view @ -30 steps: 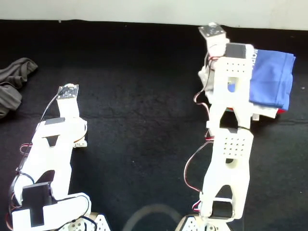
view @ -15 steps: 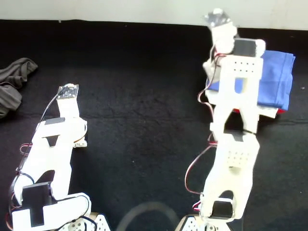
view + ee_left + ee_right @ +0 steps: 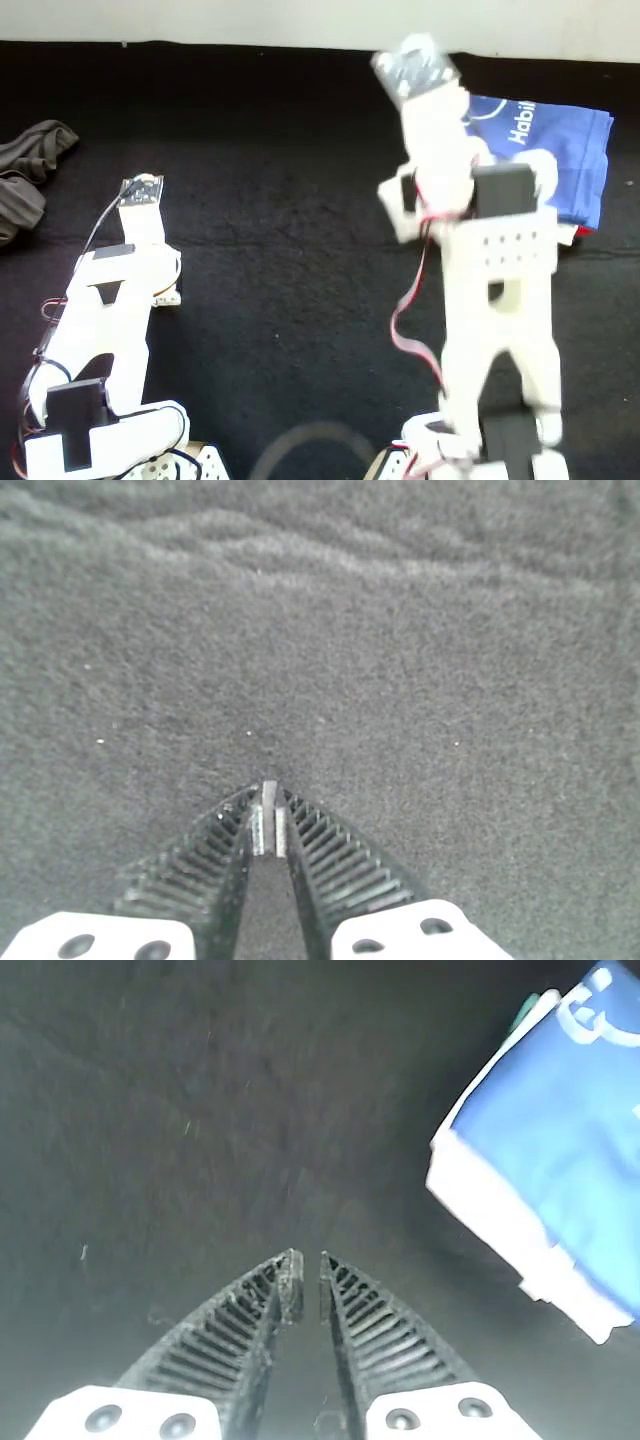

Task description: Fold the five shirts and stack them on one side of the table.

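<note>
Black fuzzy cloth (image 3: 280,200) covers the whole table in the high view, w/ a strip of pale wall (image 3: 250,20) along the top edge. The cloth has a felt-like nap, faintly rippled under the left wrist cam.

Upper right of the high view: the folded stack. A blue folded shirt (image 3: 565,150) w/ white print sits on top, a white folded layer (image 3: 500,1220) lies under it, and a sliver of red (image 3: 583,231) peeks out at the stack's lower right corner. Over at the far left edge, mid-height, lies a dark grey crumpled shirt (image 3: 30,170), unfolded and well apart from the stack.

The white left arm (image 3: 105,320) sits in the lower left, folded low. The left claw (image 3: 268,825) is pressed together, tips touching, nothing between them, right down on bare cloth.

The white right arm (image 3: 495,300) stands tall on the right side, its upper part overlapping the stack's left edge in the high view. The right claw (image 3: 306,1288) is all but pressed together w/ a thin slit between the tips, pinching nothing. It hangs over bare black cloth, w/ the blue shirt and white layer near it but apart.
</note>
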{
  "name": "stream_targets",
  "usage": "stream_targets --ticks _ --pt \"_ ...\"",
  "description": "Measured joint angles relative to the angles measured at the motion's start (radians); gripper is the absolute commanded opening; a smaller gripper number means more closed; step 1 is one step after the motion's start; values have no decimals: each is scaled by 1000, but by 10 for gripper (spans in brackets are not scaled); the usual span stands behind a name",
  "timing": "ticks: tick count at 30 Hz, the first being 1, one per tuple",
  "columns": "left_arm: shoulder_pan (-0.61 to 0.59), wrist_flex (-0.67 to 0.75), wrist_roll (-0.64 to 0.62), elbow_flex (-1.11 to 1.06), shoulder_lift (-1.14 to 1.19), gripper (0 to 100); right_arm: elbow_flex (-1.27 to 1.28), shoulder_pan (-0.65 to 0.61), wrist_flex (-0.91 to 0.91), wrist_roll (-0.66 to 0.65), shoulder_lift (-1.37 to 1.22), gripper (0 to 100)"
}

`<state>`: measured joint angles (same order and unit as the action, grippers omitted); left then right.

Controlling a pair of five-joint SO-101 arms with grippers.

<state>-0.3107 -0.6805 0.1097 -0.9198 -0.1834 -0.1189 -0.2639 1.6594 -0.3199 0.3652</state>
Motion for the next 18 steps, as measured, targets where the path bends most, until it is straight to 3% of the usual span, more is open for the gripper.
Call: stream_targets --ticks 9,18 --pt "0 0 0 0 0 12 763 -2 -359 2 325 41" --pt "0 0 0 0 0 12 1413 -2 -862 3 365 41"
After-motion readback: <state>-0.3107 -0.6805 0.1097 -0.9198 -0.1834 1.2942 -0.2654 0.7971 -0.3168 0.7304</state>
